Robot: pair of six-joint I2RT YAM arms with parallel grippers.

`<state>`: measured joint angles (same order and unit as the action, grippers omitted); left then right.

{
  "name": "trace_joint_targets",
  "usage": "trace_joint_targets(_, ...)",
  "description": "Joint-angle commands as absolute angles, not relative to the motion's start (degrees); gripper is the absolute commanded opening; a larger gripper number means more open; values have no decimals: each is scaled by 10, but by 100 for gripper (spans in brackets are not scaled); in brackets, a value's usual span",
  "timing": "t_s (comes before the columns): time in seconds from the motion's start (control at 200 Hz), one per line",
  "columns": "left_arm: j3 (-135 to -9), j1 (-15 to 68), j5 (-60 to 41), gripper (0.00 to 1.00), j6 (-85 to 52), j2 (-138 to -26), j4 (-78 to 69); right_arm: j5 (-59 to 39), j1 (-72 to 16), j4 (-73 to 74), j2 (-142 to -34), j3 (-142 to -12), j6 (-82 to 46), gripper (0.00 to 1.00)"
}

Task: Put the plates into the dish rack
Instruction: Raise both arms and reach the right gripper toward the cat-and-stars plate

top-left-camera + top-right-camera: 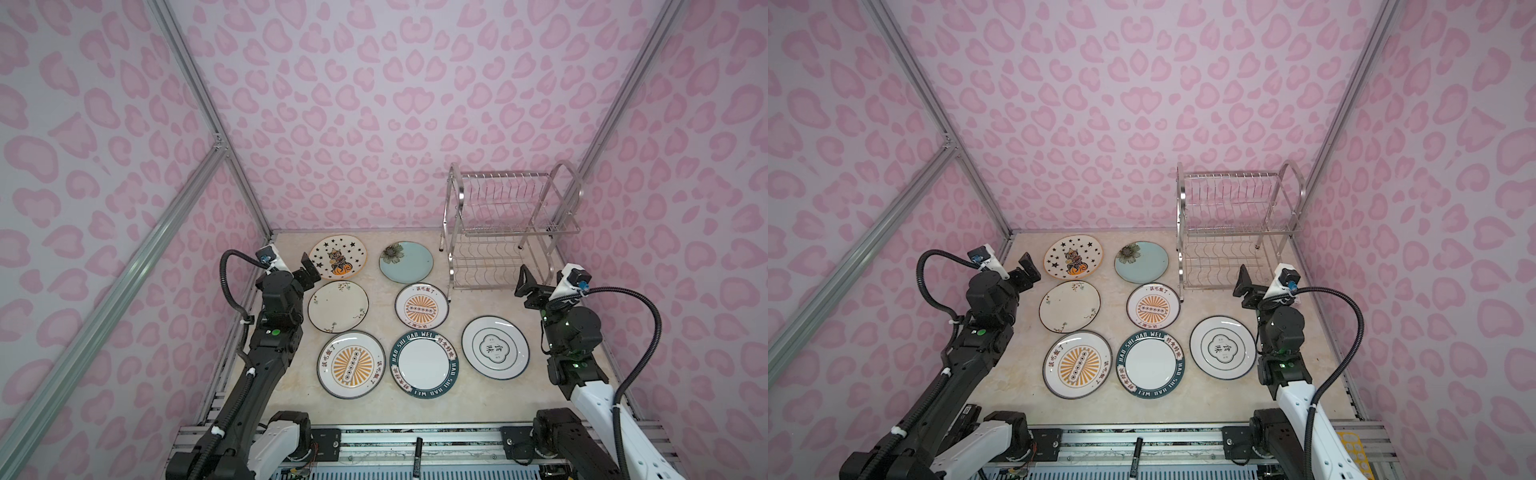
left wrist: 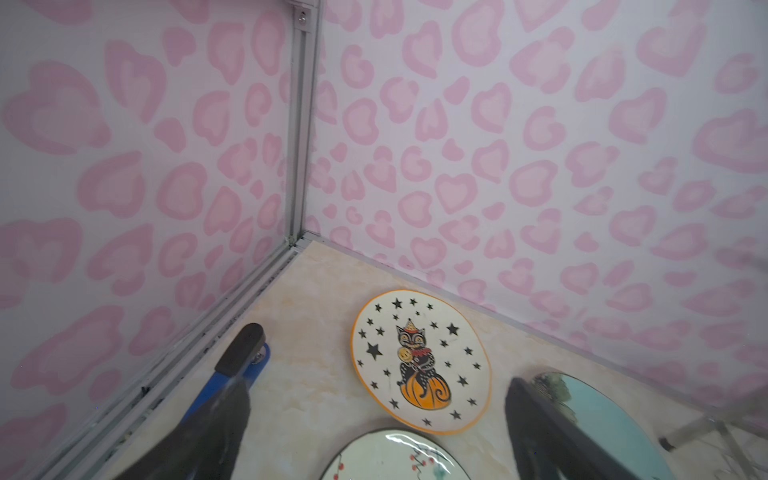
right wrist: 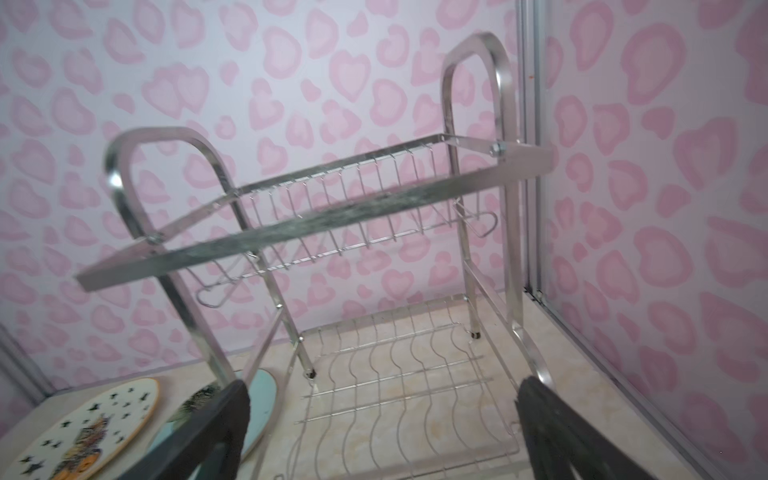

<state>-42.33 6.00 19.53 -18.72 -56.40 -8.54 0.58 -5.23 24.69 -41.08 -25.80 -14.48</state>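
Several round plates lie flat on the beige table: star-and-cat (image 1: 337, 257), pale blue flower (image 1: 406, 262), cream floral (image 1: 338, 306), small sunburst (image 1: 421, 306), large sunburst (image 1: 351, 365), teal lettered rim (image 1: 424, 364) and white emblem (image 1: 495, 347). The chrome dish rack (image 1: 511, 224) stands empty at the back right. My left gripper (image 1: 309, 270) hovers open at the left, beside the star-and-cat plate (image 2: 419, 361). Just in front of the dish rack (image 3: 374, 232), my right gripper (image 1: 524, 282) is open and holds nothing.
Pink patterned walls with aluminium posts close in the table on three sides. The rack sits close to the right wall and back corner. A black marker (image 1: 417, 455) lies on the front rail between the arm bases.
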Motion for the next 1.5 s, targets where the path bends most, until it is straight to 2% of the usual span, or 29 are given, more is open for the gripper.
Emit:
trace_joint_targets(0.0, -449, 83, 205, 97, -246, -537, 65, -35, -75, 83, -366, -299, -214, 95)
trace_joint_targets(0.1, -464, 99, 209, 97, -264, -516, 117, -52, -95, 41, -346, -332, -249, 90)
trace_joint_targets(0.175, -474, 110, 210, 98, -270, -503, 143, -71, -108, 23, -346, -355, -275, 90)
trace_joint_targets(0.325, -495, 121, 197, 97, -273, -491, 187, -82, -157, 34, -373, -372, -313, 99)
trace_joint_targets(0.435, -524, 124, 191, 97, -272, -501, 227, -37, -256, 93, -407, -365, -360, 99)
trace_joint_targets(0.62, -539, 125, 122, 97, -244, -513, 230, 92, -458, 162, -553, -428, -357, 99)
trace_joint_targets(0.76, -524, 126, 130, 97, -249, -494, 221, 111, -517, 206, -667, -488, -393, 100)
trace_joint_targets(0.835, -526, 126, 154, 97, -253, -486, 237, 152, -548, 230, -730, -513, -420, 99)
trace_joint_targets(0.95, -525, 125, 187, 97, -269, -472, 255, 164, -563, 263, -818, -549, -473, 99)
trace_joint_targets(1.18, -516, 126, 188, 96, -287, -461, 273, 175, -574, 297, -974, -643, -544, 95)
trace_joint_targets(1.345, -518, 126, 136, 97, -287, -454, 284, 132, -551, 306, -1076, -713, -605, 93)
trace_joint_targets(1.495, -511, 126, 151, 97, -301, -434, 299, 90, -520, 280, -1169, -790, -651, 92)
